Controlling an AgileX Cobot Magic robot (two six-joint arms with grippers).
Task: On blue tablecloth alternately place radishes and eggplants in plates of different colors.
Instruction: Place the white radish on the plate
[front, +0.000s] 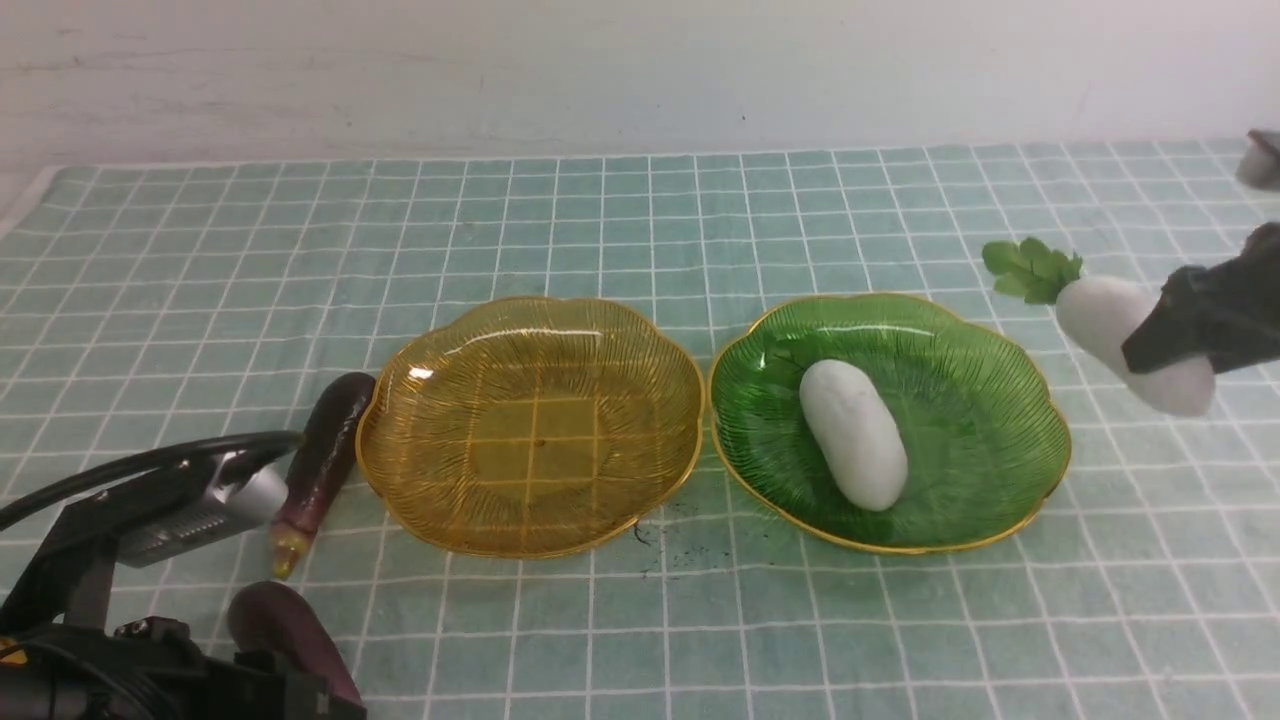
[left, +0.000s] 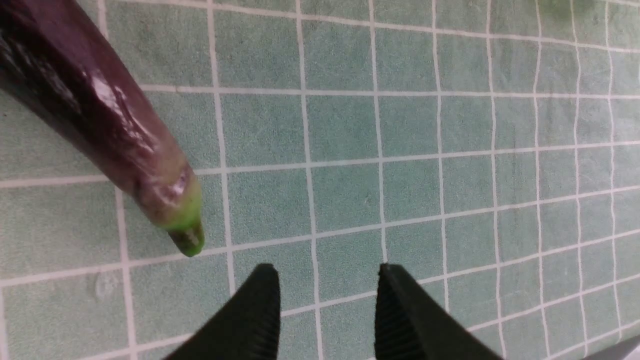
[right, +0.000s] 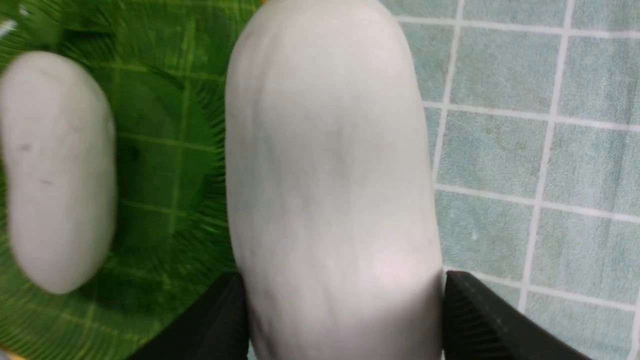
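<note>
On the blue tablecloth (front: 620, 220) stand an amber plate (front: 400, 400), empty, and a green plate (front: 990, 400) with one white radish (front: 853, 433) lying in it. My right gripper (right: 342, 277) is shut on the second radish (front: 1105, 315), its fingers pressed to both sides, holding it just right of the green plate; its leafy top (front: 1032, 268) points left. One eggplant (front: 322, 455) lies against the amber plate's left rim, another (front: 285, 625) by my left arm. My left gripper (left: 327, 270) is open over bare cloth, beside an eggplant's stem end (left: 187, 235).
A pale wall runs behind the cloth's far edge. My left arm and its cable (front: 130, 500) fill the near left corner. A small grey object (front: 1258, 160) shows at the far right edge. Dark specks (front: 665, 535) mark the cloth between the plates.
</note>
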